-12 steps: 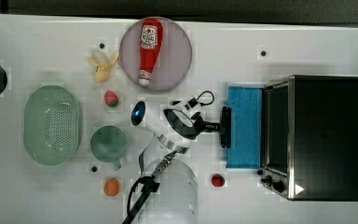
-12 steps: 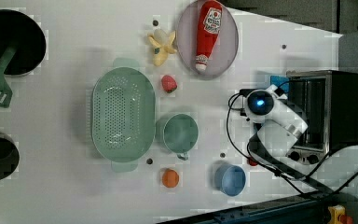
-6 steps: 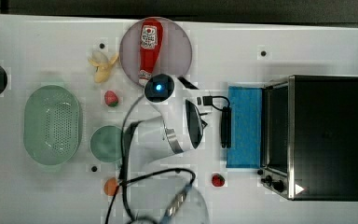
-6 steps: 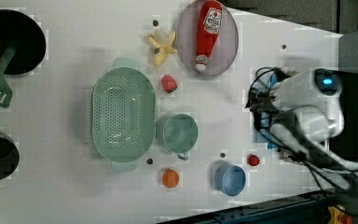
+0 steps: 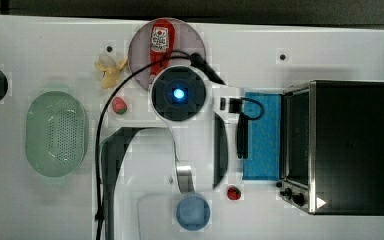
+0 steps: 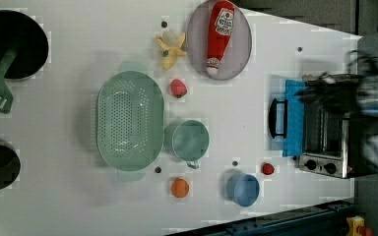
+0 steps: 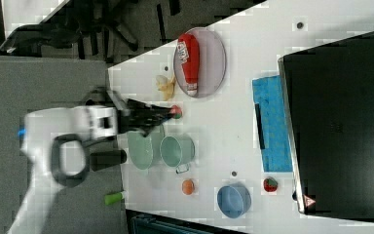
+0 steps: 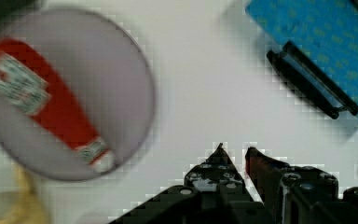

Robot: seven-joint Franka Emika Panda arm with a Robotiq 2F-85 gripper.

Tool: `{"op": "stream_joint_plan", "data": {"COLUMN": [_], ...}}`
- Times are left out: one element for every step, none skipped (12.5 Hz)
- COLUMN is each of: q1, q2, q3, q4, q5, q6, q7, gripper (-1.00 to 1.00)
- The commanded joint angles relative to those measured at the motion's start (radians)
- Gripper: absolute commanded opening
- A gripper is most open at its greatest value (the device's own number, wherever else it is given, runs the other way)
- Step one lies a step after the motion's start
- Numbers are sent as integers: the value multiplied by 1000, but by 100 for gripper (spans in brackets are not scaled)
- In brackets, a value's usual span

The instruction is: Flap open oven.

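The oven (image 5: pixel 350 145) stands at the top view's right, with its blue glass door (image 5: pixel 262 135) folded down flat on the table and the bar handle (image 5: pixel 241 142) at the door's outer edge. The oven (image 6: pixel 325 132), its door (image 6: pixel 293 118) and handle (image 6: pixel 271 118) look the same in the left view. In the wrist view, my gripper (image 8: pixel 234 151) hovers over bare table between the grey plate (image 8: pixel 65 93) and the handle (image 8: pixel 312 79). It touches neither. Its fingertips stand slightly apart with nothing between them. The arm's wrist (image 5: pixel 179 94) rides high over the table.
A ketchup bottle (image 5: pixel 159 45) lies on the grey plate, beside a banana peel (image 5: pixel 111 70). A green colander (image 5: pixel 56 134), green mug (image 6: pixel 189 141), blue bowl (image 5: pixel 193 212), strawberries (image 5: pixel 234 192) and an orange ball (image 6: pixel 179 187) are scattered around. A black pot holding a spatula (image 6: pixel 0 73) sits at the left view's left.
The arm has drawn back from the door handle and risen, so it looms larger in the top view. The door stays flat open throughout.
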Motion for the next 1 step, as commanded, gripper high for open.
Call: {"op": "stream_joint_plan", "data": {"q1": [-16], "q2": [-86], "q3": [-53], "q4": [55], "q5": [26], "q6": [-176], "q7": [42], "gripper": [-65]}}
